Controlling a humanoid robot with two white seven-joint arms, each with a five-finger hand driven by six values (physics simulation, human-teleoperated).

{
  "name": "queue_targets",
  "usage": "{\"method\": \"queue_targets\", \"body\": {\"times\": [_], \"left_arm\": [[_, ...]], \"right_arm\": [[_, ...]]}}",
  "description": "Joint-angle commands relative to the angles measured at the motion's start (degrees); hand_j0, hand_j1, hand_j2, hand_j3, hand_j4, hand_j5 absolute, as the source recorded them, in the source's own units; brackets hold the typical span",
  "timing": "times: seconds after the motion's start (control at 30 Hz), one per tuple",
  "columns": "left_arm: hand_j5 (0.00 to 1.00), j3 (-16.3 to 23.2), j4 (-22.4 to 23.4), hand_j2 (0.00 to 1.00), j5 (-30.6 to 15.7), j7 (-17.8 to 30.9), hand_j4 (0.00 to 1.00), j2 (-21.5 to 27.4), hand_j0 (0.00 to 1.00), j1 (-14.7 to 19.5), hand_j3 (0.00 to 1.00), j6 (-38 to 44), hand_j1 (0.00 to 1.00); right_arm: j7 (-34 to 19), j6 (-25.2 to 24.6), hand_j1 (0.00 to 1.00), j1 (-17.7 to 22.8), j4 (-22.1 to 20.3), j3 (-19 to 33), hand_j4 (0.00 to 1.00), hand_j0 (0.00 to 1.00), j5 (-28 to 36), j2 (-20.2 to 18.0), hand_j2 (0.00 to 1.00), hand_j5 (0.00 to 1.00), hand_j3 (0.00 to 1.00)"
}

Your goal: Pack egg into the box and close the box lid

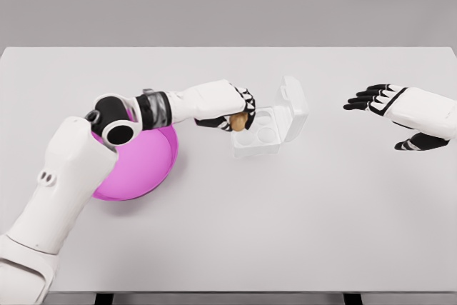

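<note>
Egg (238,121) sits pinched in my left hand (230,107) at the open box (270,125), pink bowl (143,166) behind my wrist. White table (285,233) lies bare beyond; my right hand (400,116) hovers spread, well apart.

You are looking at a scene with nothing legible: no text, label, brand, number or sign is showing on any surface here.

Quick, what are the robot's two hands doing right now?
Left hand: closed around the egg, right at the open box.
Right hand: open, fingers spread, holding nothing.
</note>
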State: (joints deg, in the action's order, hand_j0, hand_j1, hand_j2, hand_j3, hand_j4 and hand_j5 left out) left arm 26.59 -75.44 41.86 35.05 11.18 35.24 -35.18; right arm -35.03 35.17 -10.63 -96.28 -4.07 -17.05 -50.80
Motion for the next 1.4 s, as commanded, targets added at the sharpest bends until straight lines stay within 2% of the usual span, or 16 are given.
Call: {"method": "queue_targets", "body": {"times": [0.0,0.07,0.2,0.37,0.6,1.03,1.3,1.37], "left_arm": [[0.40,-0.04,0.38,0.40,-0.12,-0.05,0.40,-0.63,0.40,0.00,0.40,0.18,0.40],[0.43,-0.04,0.38,0.43,-0.20,-0.05,0.43,-0.63,0.43,0.00,0.43,0.18,0.43],[0.56,-0.04,0.12,0.56,-0.38,-0.05,0.56,-0.46,0.56,-0.09,0.56,0.18,0.56],[0.62,-0.31,-0.06,0.62,-0.47,-0.05,0.62,-0.46,0.62,0.00,0.62,0.18,0.62],[0.63,-0.40,-0.32,0.63,-0.55,-0.05,0.63,-0.28,0.63,-0.18,0.63,0.18,0.63],[0.72,-0.66,-0.76,0.72,-0.64,-0.05,0.72,-0.02,0.72,-0.35,0.72,0.18,0.72],[0.73,-0.66,-1.20,0.73,-0.64,-0.05,0.73,-0.10,0.73,-0.35,0.73,0.18,0.73],[0.75,-0.66,-2.69,0.75,-0.73,-0.05,0.75,-0.02,0.75,-0.44,0.75,0.18,0.75]], "right_arm": [[0.03,-0.17,1.00,0.00,-0.14,0.03,1.00,1.00,0.35,-0.08,1.00,1.00,1.00],[0.03,-0.17,1.00,0.00,-0.05,0.03,1.00,1.00,0.35,0.09,1.00,1.00,1.00],[0.03,-0.17,1.00,0.17,-0.05,-0.06,1.00,1.00,0.35,0.09,1.00,1.00,1.00],[0.03,-0.17,1.00,0.26,-0.05,-0.06,1.00,1.00,0.35,0.18,1.00,1.00,1.00],[0.03,-0.17,1.00,0.26,-0.05,-0.06,1.00,1.00,0.35,0.27,1.00,1.00,1.00],[0.03,-0.17,1.00,0.26,-0.05,-0.06,1.00,1.00,0.35,0.27,1.00,1.00,1.00],[0.03,-0.17,1.00,0.26,-0.05,-0.06,1.00,1.00,0.35,0.27,1.00,1.00,1.00],[0.03,-0.17,1.00,0.26,-0.14,-0.06,1.00,1.00,0.35,0.27,1.00,1.00,1.00]]}}
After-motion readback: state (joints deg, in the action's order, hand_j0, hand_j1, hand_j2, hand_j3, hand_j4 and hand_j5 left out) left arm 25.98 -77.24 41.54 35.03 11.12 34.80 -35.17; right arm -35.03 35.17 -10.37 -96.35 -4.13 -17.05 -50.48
